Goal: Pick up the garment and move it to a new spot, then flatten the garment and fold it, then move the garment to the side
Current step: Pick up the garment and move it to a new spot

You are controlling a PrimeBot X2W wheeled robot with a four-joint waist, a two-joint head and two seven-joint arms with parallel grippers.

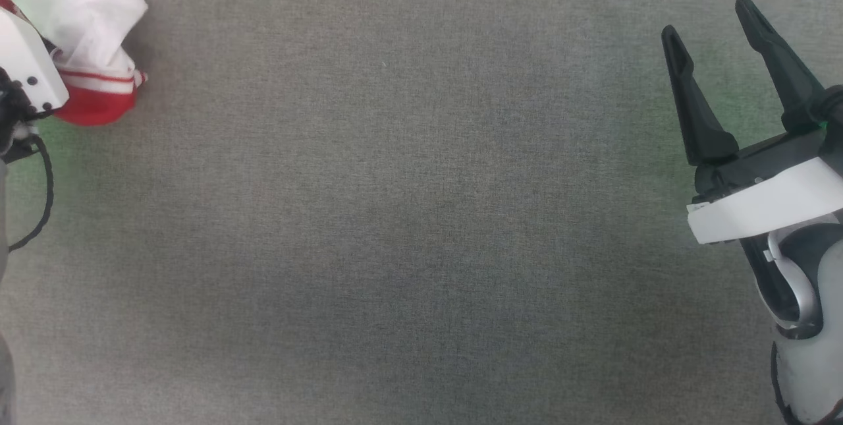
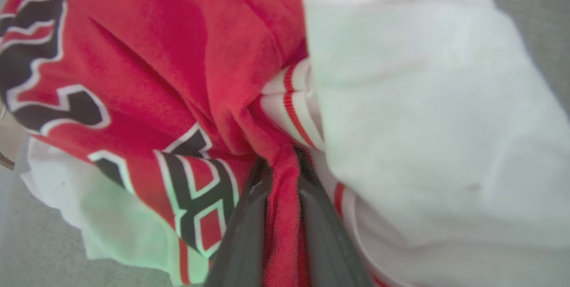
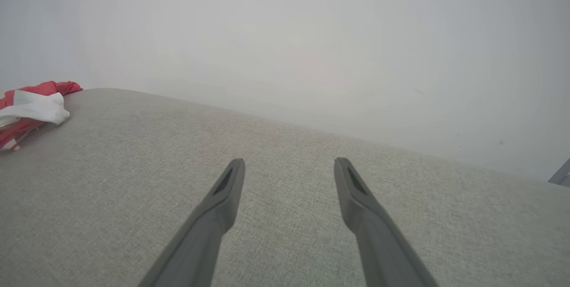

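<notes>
The garment [image 1: 85,29] is a crumpled red jersey with white sleeves and striped trim, bunched at the top left corner of the head view. In the left wrist view the garment [image 2: 187,69] is very close, with dark white-outlined lettering on its left part and a white sleeve on the right. My left gripper [image 2: 280,175] is shut on a pinched red fold of it, the two dark fingers pressing the cloth between them. My right gripper [image 1: 708,16] stands open at the right side over bare cloth surface, far from the garment [image 3: 31,109]; nothing sits between its fingers [image 3: 227,184].
A grey fabric-covered table [image 1: 408,227] spreads across the head view. In the right wrist view its far edge [image 3: 311,131] runs before a pale wall. My left wrist housing and a black cable [image 1: 39,201] sit at the left edge.
</notes>
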